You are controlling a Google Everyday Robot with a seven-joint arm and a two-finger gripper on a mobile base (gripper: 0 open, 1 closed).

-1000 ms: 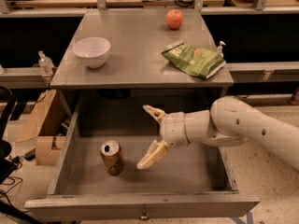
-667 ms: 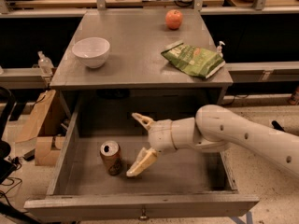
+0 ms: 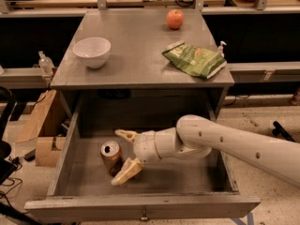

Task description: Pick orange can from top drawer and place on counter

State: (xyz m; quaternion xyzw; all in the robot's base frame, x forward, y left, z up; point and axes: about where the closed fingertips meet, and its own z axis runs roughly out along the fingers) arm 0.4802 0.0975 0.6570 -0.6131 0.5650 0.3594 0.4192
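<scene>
Your gripper (image 3: pixel 116 157) sits in the top drawer (image 3: pixel 140 204), fingers spread around the orange can (image 3: pixel 109 153), which stands at the drawer's 9 o'clock. No grasp yet; closing, lifting and setting it on the worktop (image 3: pixel 136 50) remain.

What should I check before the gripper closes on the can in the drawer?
1. Drawer pulled out, can reachable: ok.
2. Can standing upright on the drawer floor: ok.
3. Gripper inside the drawer at the can's height, fingers open: ok.
4. One finger behind the can and one in front of it: ok.
5. Can deep enough between the fingers for a firm grasp: cannot tell.
6. Bare spot on the counter between the bowl and the bag for setting the can down: ok.
</scene>
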